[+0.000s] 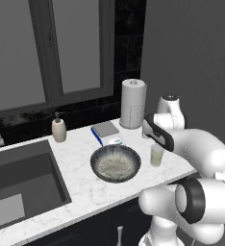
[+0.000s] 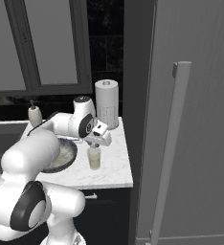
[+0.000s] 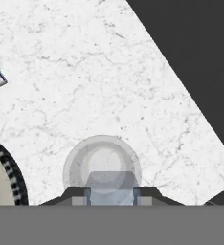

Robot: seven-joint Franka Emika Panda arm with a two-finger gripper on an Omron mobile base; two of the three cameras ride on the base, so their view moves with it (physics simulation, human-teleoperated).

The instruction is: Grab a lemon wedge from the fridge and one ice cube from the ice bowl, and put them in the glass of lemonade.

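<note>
Now the pincer hangs directly over the glass of lemonade on the worktop, clenched on 1 pale ice cube. Next move, I judge: release it. The ice bowl sits just beside; the lemon wedge can't be made out.

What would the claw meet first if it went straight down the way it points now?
Most likely the glass of lemonade: the claw hangs right above its open rim, pinching a pale ice cube between its tips. The cube would probably enter the glass first, though the height above it is unclear.
</note>
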